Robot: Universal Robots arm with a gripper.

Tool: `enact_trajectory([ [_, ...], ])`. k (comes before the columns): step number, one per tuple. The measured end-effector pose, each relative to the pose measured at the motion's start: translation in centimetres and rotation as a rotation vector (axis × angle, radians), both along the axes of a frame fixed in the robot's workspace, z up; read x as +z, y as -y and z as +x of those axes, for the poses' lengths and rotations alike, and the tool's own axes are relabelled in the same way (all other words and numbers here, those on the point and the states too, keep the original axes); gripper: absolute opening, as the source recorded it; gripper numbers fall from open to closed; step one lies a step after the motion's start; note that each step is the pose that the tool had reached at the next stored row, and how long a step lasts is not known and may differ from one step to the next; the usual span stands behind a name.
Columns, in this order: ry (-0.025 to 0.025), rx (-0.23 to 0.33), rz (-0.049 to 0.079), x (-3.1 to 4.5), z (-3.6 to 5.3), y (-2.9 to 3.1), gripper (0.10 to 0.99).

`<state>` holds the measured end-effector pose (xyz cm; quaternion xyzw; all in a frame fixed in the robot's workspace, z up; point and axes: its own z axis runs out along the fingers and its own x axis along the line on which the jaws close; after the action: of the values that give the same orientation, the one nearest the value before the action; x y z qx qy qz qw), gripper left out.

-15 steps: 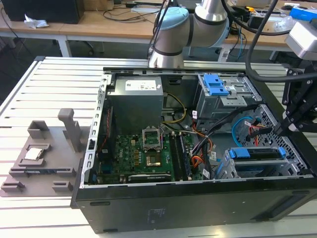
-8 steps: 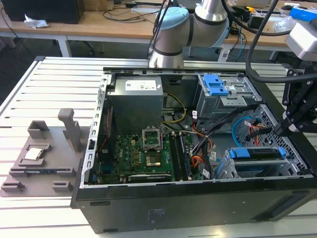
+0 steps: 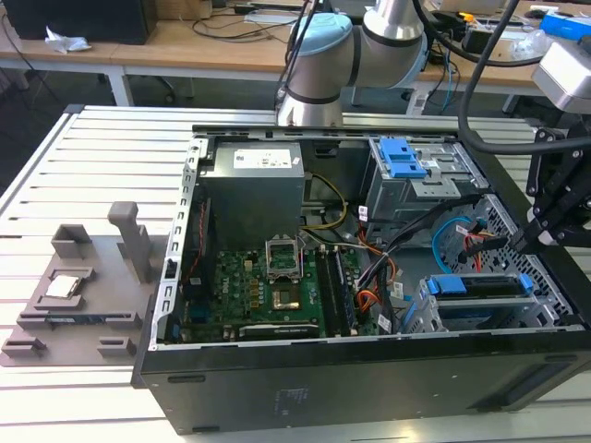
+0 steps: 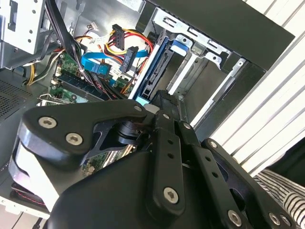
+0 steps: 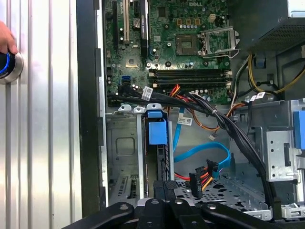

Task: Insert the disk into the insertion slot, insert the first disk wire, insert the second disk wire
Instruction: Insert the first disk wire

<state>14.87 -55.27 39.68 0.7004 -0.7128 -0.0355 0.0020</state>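
Already the disk (image 3: 480,284) sits in the insertion slot (image 3: 417,318), the second disk wire (image 3: 451,231) and first disk wire (image 3: 482,243) curling just beyond that slot. The gripper (image 3: 528,240) hangs near the slot at the exterior view's right, its fingers shut.

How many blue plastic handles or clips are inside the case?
2. One is the handle of the disk, seated in the insertion slot at the exterior view's right; the other is the clip on the taller grey bay. Cables may hide more.
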Motion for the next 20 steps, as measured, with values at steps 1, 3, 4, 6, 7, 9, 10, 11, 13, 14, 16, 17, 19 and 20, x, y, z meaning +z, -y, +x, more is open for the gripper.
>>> enact_trajectory([
  [1,0.0000,0.000,0.000,0.00,0.00,0.00,0.106],
  [3,0.0000,0.000,0.000,-0.01,0.01,-0.19,0.106],
  [4,0.0000,0.000,0.000,-0.01,0.00,-0.47,0.106],
  [6,0.0000,0.000,0.000,0.00,0.00,-1.16,0.106],
  [7,0.0000,0.000,0.000,-0.01,0.00,-1.43,0.106],
  [9,0.0000,0.000,0.000,-0.03,0.00,-1.89,0.106],
  [10,0.0000,0.000,0.000,-0.06,0.00,-1.90,0.106],
  [11,0.0000,0.000,0.000,-0.09,0.00,-1.91,0.106],
  [13,0.0000,0.000,0.000,-0.33,0.00,-1.91,0.106],
  [14,0.0000,0.000,0.000,-0.53,0.00,-1.91,0.106],
  [16,0.0000,0.000,0.000,-0.80,0.00,-1.91,0.106],
  [17,0.0000,0.000,0.000,-0.84,0.00,-1.91,0.106],
  [19,0.0000,0.000,0.000,-0.90,0.00,-1.91,0.106],
  [20,0.0000,0.000,0.000,-0.90,0.00,-1.91,0.106],
])
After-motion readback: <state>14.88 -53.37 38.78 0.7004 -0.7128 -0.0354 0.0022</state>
